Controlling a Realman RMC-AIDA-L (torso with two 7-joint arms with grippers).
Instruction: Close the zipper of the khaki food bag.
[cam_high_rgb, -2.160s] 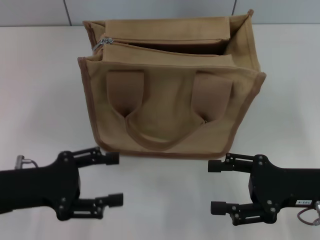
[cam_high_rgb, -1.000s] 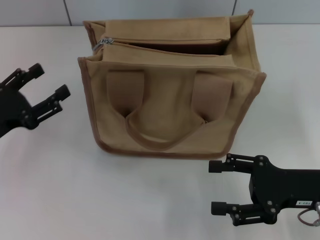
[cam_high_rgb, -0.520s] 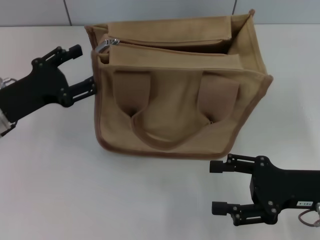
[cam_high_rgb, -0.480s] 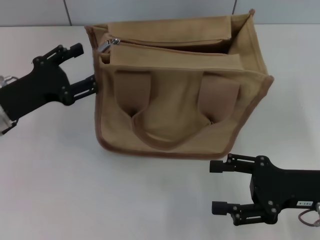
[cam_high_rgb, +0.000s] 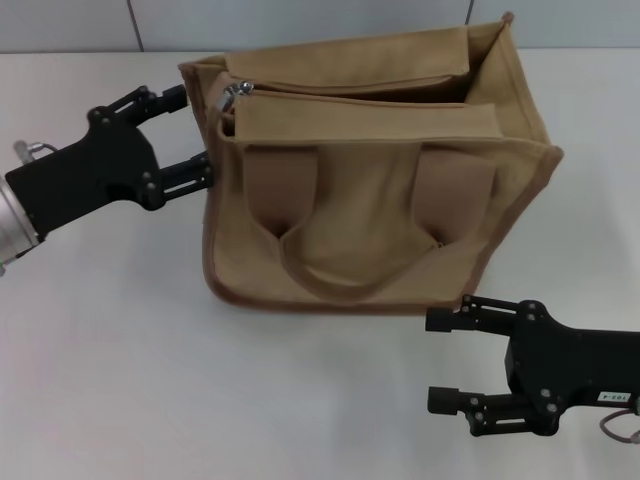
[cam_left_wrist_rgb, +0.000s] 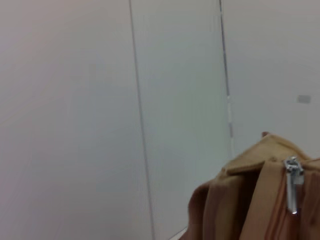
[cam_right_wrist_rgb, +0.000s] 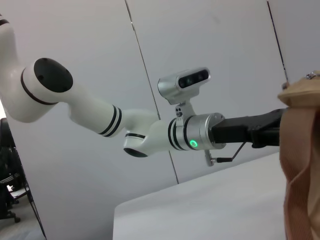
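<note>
The khaki food bag (cam_high_rgb: 370, 200) stands upright on the white table with its top open, its handles lying against the near side. The zipper (cam_high_rgb: 350, 94) runs along the top, with its silver pull tab (cam_high_rgb: 238, 90) at the bag's left end. My left gripper (cam_high_rgb: 190, 130) is open, its fingertips against the bag's left end wall just below the pull tab. The left wrist view shows the bag's corner (cam_left_wrist_rgb: 240, 200) and the pull tab (cam_left_wrist_rgb: 292, 185) close up. My right gripper (cam_high_rgb: 436, 360) is open and empty, in front of the bag's near right corner.
The white table (cam_high_rgb: 120, 360) lies around the bag, with a grey panelled wall (cam_high_rgb: 300, 20) behind it. The right wrist view shows my white left arm (cam_right_wrist_rgb: 150, 135) reaching to the bag's edge (cam_right_wrist_rgb: 300, 165).
My left gripper swung from near the front of the table up to the bag's left end. The bag then slid to the right. The right gripper barely moved.
</note>
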